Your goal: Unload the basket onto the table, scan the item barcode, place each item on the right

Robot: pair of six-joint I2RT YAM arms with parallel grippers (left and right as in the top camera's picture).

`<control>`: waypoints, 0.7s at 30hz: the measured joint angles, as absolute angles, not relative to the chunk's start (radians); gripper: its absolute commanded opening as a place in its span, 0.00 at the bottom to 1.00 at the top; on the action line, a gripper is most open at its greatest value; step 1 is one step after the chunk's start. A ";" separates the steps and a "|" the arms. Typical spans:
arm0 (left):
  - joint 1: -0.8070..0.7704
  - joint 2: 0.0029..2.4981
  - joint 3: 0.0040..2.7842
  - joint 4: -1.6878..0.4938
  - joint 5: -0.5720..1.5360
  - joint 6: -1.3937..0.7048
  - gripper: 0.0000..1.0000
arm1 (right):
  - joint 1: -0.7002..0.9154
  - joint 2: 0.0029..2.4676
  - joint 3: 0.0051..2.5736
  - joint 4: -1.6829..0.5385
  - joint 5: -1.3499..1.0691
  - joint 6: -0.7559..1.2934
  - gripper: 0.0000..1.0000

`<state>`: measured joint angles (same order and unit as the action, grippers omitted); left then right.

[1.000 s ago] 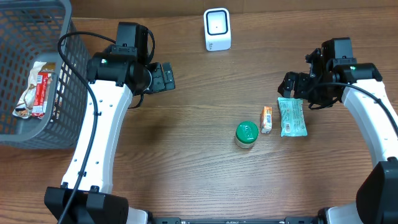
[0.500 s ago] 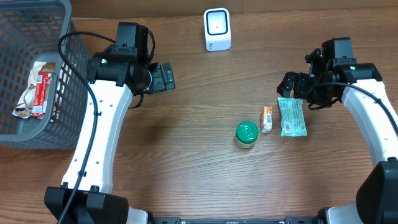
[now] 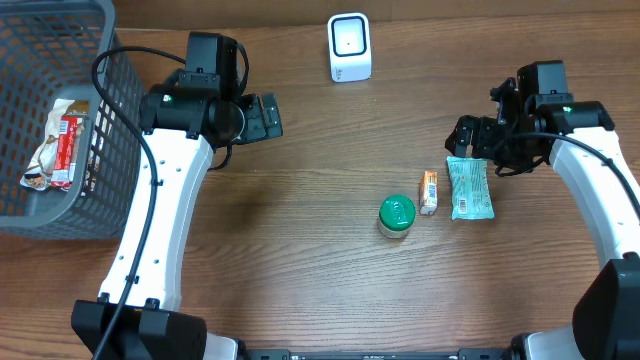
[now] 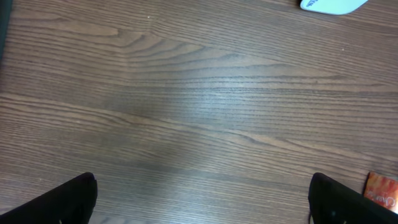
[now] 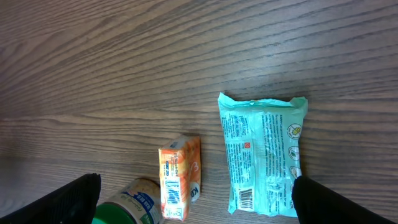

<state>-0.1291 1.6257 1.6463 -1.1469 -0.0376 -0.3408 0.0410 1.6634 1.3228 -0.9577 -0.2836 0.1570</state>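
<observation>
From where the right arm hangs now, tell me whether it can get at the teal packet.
Probably yes: the right gripper is open close by the teal packet, nothing covers it, and the orange box lies apart.

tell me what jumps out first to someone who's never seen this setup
Three small items sit in a row right of centre: a green-lidded jar, an orange box and a teal packet, with the right gripper open just behind the packet. A white scanner stands at the far side, and a grey basket on the left holds a wrapped snack.
</observation>
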 measured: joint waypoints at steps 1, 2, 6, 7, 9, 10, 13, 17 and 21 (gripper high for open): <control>-0.129 1.626 1.646 -1.153 -0.038 -0.341 1.00 | 0.041 1.663 1.323 -0.958 -0.284 0.157 1.00; -0.129 1.626 1.646 -1.164 -0.038 -0.340 1.00 | 0.041 1.663 1.323 -0.958 -0.284 0.157 1.00; -0.129 1.626 1.646 -1.224 -0.038 -0.327 0.80 | 0.041 1.663 1.323 -0.958 -0.284 0.157 1.00; -0.129 1.626 1.646 -1.227 -0.037 -0.324 0.75 | 0.041 1.663 1.323 -0.958 -0.284 0.157 1.00; -0.129 1.626 1.646 -1.239 -0.038 -0.297 0.53 | 0.041 1.663 1.323 -0.957 -0.284 0.157 1.00; -0.129 1.626 1.646 -1.247 -0.039 -0.279 0.49 | 0.041 1.663 1.323 -0.958 -0.284 0.157 1.00; -0.129 1.626 1.652 -1.270 -0.046 -0.229 0.48 | 0.041 1.663 1.323 -0.958 -0.284 0.157 1.00; -0.124 1.628 1.743 -1.326 -0.078 -0.176 0.54 | 0.041 1.663 1.323 -0.958 -0.284 0.157 1.00; -0.109 1.630 1.935 -1.378 -0.128 -0.153 0.62 | 0.041 1.663 1.323 -0.958 -0.285 0.157 1.00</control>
<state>-0.1093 1.6302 1.9354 -1.3785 -0.1284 -0.1528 0.0410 1.6634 1.3228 -0.9581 -0.2848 0.1570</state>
